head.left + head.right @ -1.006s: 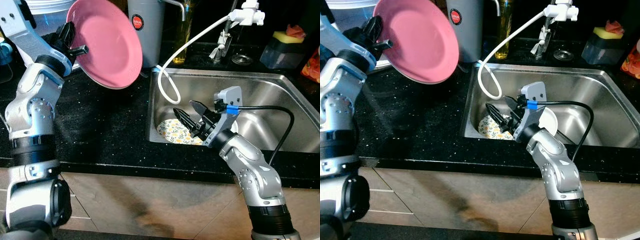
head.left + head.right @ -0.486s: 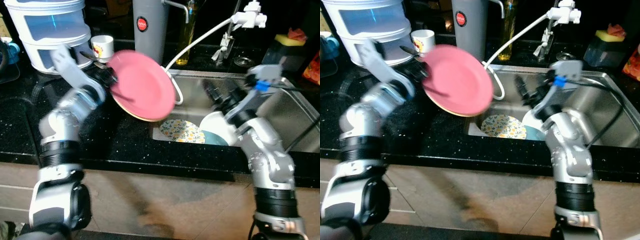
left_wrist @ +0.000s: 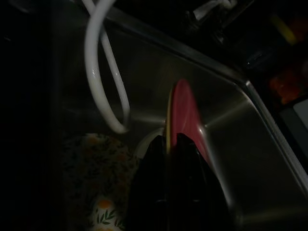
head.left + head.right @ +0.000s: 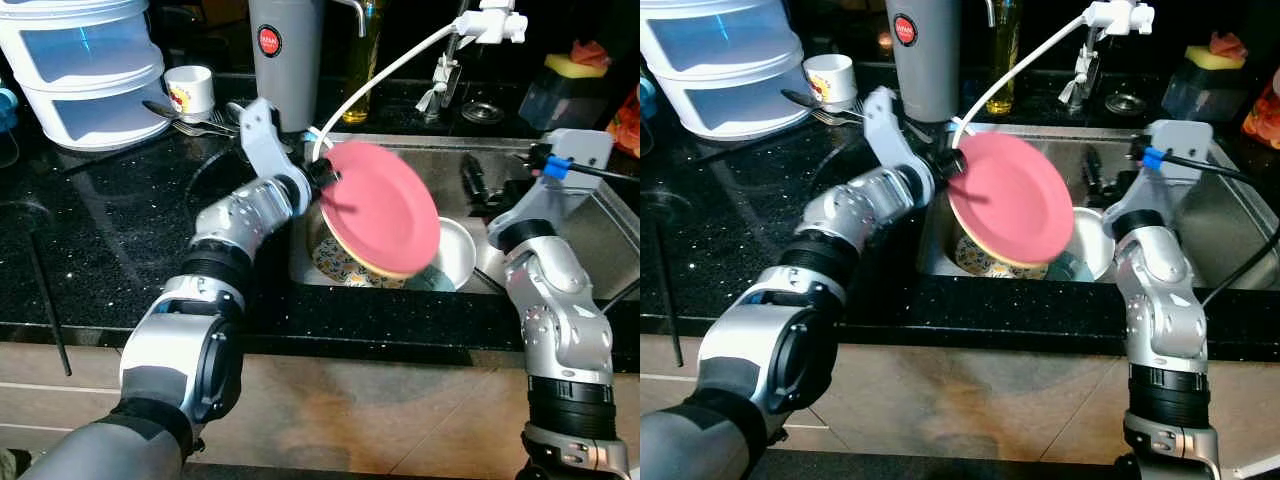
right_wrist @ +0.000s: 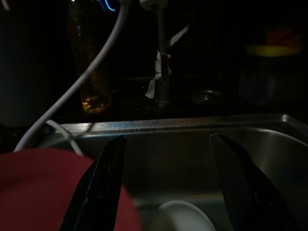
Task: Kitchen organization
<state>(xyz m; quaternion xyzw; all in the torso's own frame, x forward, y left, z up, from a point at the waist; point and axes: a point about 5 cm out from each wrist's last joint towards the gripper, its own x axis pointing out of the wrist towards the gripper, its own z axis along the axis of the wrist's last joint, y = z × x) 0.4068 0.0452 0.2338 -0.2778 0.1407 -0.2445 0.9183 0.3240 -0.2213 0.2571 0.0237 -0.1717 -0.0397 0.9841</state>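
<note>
**Pink plate hanging over the sink**

We are pinching the pink plate (image 4: 384,222) by its rim in the left gripper (image 4: 322,178), tilted on edge above the floral plate (image 4: 331,262) and white bowl (image 4: 455,252) in the sink (image 4: 560,165). The right gripper (image 5: 166,178) is hovering spread and empty just beside it, toward the sink's right half.

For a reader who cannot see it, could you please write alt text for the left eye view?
The left gripper holds a pink plate by its rim, tilted over the steel sink, above a floral plate and a white bowl. The right gripper is open over the sink beside it.
</note>
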